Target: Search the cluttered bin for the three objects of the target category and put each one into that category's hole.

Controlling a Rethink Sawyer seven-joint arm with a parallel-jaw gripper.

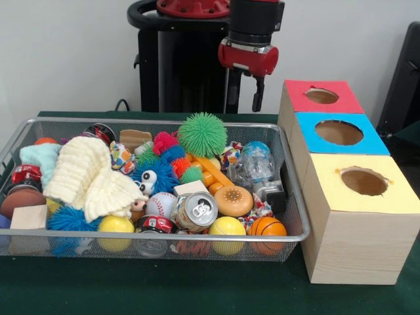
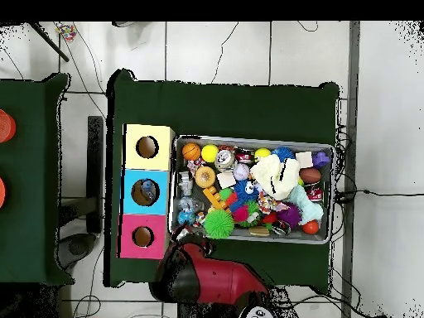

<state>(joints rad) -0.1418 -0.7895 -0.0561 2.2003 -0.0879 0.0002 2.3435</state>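
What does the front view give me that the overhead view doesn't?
Front only: the gripper hanging above the bin's far rim, apart from the toys, and the soda can's pull-tab top. Overhead only: the arm's red body beside the bin and the floor cables. Both: the yellow box, blue box, red box, green spiky ball and basketball.

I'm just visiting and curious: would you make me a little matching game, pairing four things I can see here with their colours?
Things:
1. spiky ball
2. small basketball
3. nearest box top
4. knitted cloth

Colours:
a. orange
b. cream
c. green
d. yellow

Pairs: 1-c, 2-a, 3-d, 4-b
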